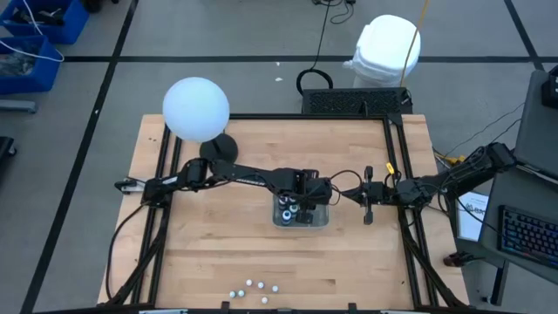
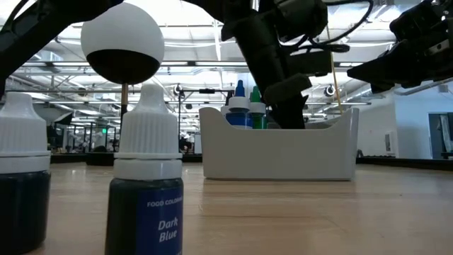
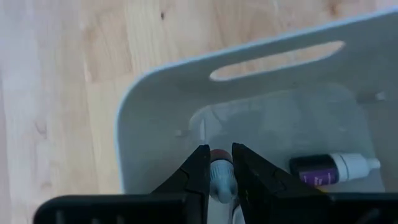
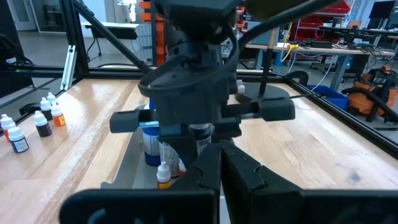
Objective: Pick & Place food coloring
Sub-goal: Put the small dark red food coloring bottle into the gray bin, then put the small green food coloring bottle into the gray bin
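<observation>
The clear tray sits mid-table and holds several food coloring bottles. In the low view, blue and green tops stand above its wall. My left gripper reaches down into the tray, shut on a small bottle. A purple bottle lies on its side on the tray floor. Several more small bottles stand near the table's near edge; a "Dark Blue" one is closest in the low view. My right gripper hovers shut just right of the tray. My left gripper pinches a small bottle between its two fingers, coming from above and pointing down into the tray. The fingers close on its whitish part, and its reddish end shows past the fingertips. Whether it rests on the tray floor I cannot tell.
A white globe on a dark round base stands at the table's far left. Black frame rails run along both table sides. Bare wood lies between the tray and the loose bottles at the near edge. A keyboard sits beyond the far edge.
</observation>
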